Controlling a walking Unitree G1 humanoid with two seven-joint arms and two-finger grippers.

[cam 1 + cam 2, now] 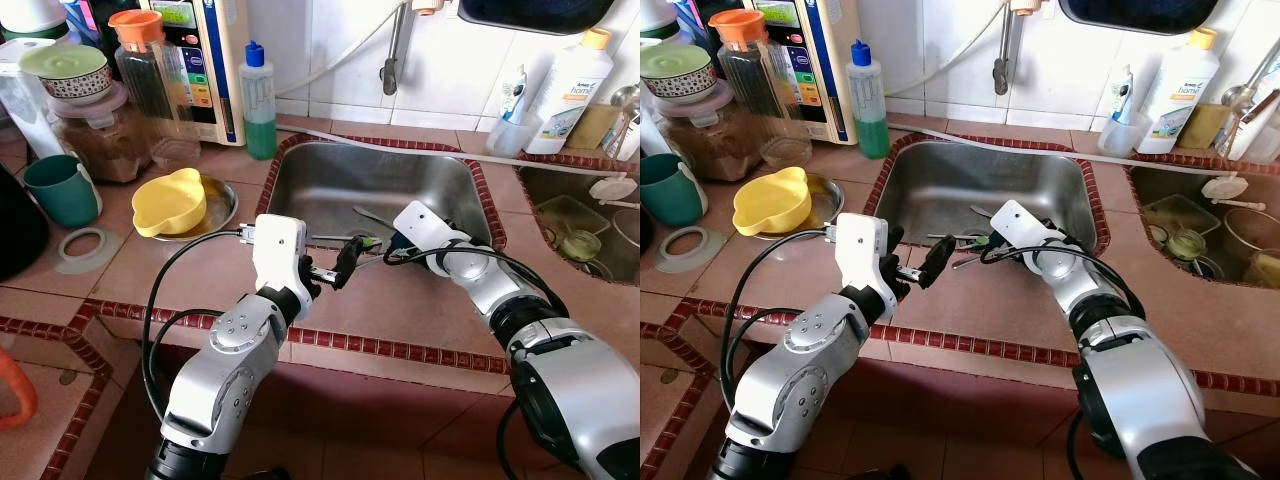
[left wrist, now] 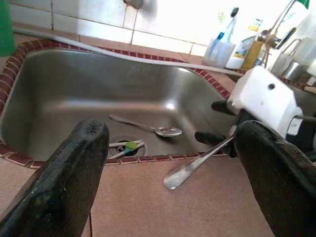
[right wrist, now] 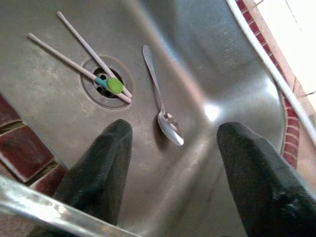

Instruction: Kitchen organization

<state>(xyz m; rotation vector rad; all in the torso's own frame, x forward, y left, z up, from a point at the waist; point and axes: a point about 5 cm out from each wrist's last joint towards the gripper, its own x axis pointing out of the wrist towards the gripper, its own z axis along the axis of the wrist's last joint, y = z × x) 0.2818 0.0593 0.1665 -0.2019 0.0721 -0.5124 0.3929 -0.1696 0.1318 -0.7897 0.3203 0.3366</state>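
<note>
Hovering at the near rim of the sink [image 1: 300,170], your right hand [image 3: 173,163] has its fingers spread wide, pointed down into the basin. Nothing sits between the fingertips. A metal utensil handle [image 2: 197,165] pokes out from under that hand across the worktop [image 1: 400,310] edge; how it is held there can't be made out.

Your left hand [image 2: 173,173] faces the sink from the worktop, wide open and empty.

Task things in the basin: a spoon [image 3: 163,106] lying flat beside the drain [image 3: 106,81], and a pair of pale chopsticks [image 3: 74,52] joined by a green clip [image 3: 115,85], lying across the drain.

Handling judgement: the spoon is light, stiff and thin, likely slick on steel, maybe wet. It lies flat, so pinch across the handle mid-length, not the bowl. The chopsticks look light plastic and could spread or roll; take them at the clip where they are joined. Neither looks fragile.

Nearby worktop clutter: a yellow bowl [image 1: 168,200], a teal cup [image 1: 60,188], a green soap bottle [image 1: 258,100].
</note>
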